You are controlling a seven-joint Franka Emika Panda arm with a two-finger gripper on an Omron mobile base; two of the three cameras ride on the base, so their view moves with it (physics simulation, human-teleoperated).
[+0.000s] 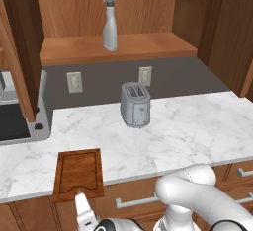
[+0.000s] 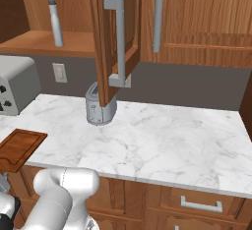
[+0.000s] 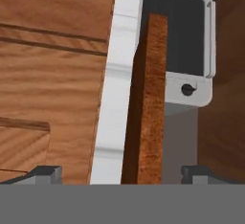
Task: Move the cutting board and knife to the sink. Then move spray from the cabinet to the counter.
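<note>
Arm folded low before the counter. Gripper wide open, holding nothing, fingers straddling the overhanging front edge of the cutting board. Spray upright on cabinet shelf.

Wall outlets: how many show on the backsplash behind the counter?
2. In the left base view, one outlet is left of the toaster, and another outlet is just above and behind it. More may be hidden.

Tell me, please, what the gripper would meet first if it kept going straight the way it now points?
Most likely the near edge of the cutting board: in the hand view it stands edge-on between the open fingertips, straight ahead of the gripper. How far off it is cannot be judged.
</note>
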